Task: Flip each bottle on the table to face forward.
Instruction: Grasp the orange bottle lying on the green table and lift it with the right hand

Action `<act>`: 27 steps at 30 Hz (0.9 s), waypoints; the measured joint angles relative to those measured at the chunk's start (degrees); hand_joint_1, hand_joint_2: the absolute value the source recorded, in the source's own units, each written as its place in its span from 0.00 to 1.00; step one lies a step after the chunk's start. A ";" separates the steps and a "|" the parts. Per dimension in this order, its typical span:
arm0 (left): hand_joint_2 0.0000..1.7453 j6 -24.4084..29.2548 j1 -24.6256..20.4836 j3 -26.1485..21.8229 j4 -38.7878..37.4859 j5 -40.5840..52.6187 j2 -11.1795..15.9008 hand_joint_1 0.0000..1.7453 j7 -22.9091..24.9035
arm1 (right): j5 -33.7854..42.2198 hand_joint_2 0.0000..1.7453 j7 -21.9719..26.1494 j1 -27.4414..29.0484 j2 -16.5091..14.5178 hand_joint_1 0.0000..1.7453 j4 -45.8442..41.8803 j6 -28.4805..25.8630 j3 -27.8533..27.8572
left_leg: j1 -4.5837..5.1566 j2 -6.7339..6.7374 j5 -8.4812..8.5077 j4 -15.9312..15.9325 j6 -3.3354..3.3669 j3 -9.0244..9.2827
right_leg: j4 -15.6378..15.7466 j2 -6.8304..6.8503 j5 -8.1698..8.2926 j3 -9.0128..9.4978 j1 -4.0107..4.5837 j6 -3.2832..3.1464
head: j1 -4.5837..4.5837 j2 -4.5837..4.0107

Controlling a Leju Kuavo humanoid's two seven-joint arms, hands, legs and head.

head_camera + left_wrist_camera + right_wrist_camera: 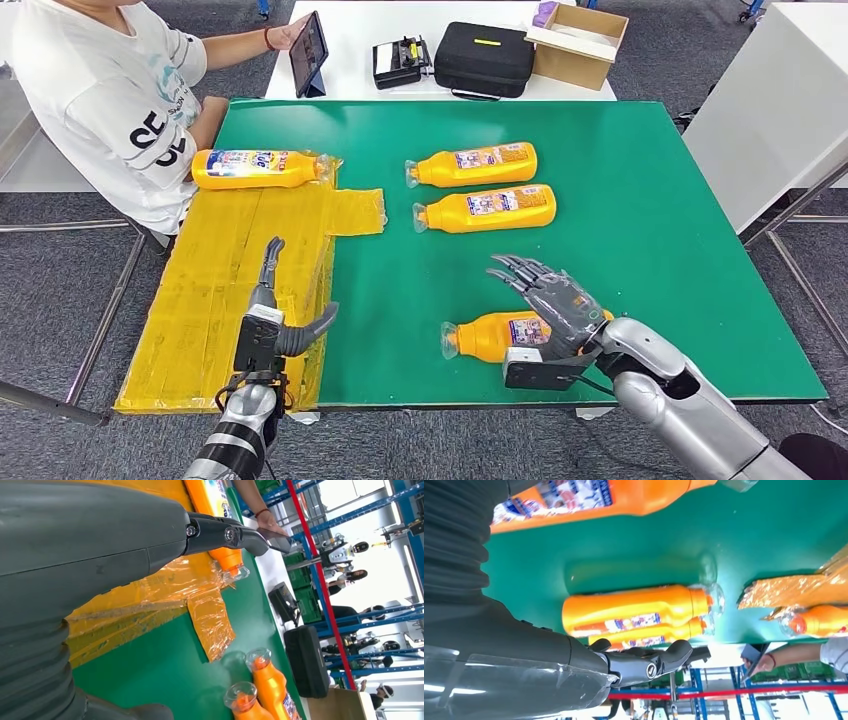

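Counting four orange bottles on your green table (650, 200): one on the yellow tape patch (230, 290), two (470, 165) beyond it, the nearest bottle (490, 337) under your right hand (555, 300), fingers spread, ungrasping; left hand (275, 320) empty, splayed over the patch.

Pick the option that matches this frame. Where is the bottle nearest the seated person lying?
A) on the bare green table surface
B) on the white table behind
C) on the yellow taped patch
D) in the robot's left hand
C: the bottle nearest the person lies on its side on the far end of the yellow taped patch, well clear of the left hand.
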State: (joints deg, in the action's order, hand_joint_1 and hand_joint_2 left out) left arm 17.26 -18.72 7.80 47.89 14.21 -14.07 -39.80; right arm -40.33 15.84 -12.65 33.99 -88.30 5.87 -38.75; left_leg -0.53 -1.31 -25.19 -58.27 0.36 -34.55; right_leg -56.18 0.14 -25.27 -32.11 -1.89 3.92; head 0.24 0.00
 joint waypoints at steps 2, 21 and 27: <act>1.00 -0.02 0.01 -0.01 -0.03 0.20 -0.05 0.00 0.00 | 0.60 1.00 0.21 0.01 -0.69 0.00 1.22 1.06 0.13 | 0.00 0.00 0.00 0.00 0.00 0.00 | 0.00 0.00 0.00 0.00 0.00 0.00 | 0.00 0.00; 1.00 -0.14 0.04 -0.27 -2.28 1.19 -0.08 0.00 0.00 | 3.82 1.00 -3.33 0.32 1.52 0.00 5.76 5.93 2.92 | 0.02 0.00 0.00 -0.01 0.00 -0.01 | 0.01 0.00 0.00 -0.01 -0.01 0.00 | 0.00 0.00; 1.00 -0.17 0.04 -0.73 -2.80 1.37 -0.10 0.00 0.00 | 4.32 1.00 -4.00 0.34 2.53 0.00 5.76 6.60 3.32 | 0.02 0.01 0.00 0.00 0.00 0.01 | 0.01 0.00 0.00 -0.01 0.00 0.00 | 0.01 0.00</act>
State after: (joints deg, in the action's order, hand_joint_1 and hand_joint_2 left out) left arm 17.09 -18.68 7.08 45.09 15.57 -14.16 -39.80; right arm -36.00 11.84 -12.31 36.52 -82.53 12.46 -35.43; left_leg -0.51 -1.30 -25.19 -58.28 0.36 -34.54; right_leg -56.18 0.13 -25.27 -32.12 -1.89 3.92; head 0.25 0.00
